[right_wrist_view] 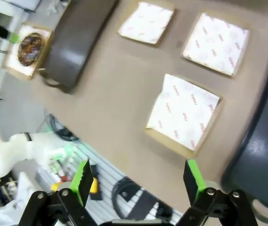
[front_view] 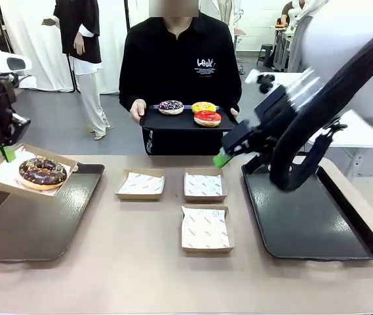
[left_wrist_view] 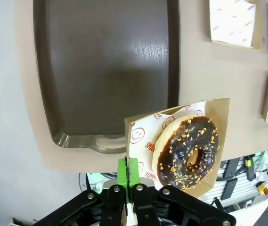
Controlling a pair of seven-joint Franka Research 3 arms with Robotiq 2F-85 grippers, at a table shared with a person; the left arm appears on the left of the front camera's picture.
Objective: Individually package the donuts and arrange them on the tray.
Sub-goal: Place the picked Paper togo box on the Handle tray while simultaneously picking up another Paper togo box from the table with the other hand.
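**Chocolate donut held in its carton over the left tray**

Your left pincer (left_wrist_view: 128, 172) is clamped on the near edge of a shallow cardboard carton (left_wrist_view: 218, 110) lined with printed paper. The chocolate donut (left_wrist_view: 190, 153) lies in that carton just beyond the green pads: a glossy brown ring flecked with pale crumbs. In the front view the carton hangs tilted over the left tray (front_view: 42, 223), a smooth dark rectangle with a raised rim.

Your right pincer (right_wrist_view: 137, 178) has its fingers spread wide with nothing between them, above the tan surface (front_view: 140, 275) beside the right tray (front_view: 304, 216).

Three empty lined cartons (front_view: 205, 230) sit on the surface between the trays.

Across from you, a person holds a black serving tray (front_view: 173, 123) with the purple donut (front_view: 171, 106), yellow donut (front_view: 204, 105) and shiny red donut (front_view: 207, 118).
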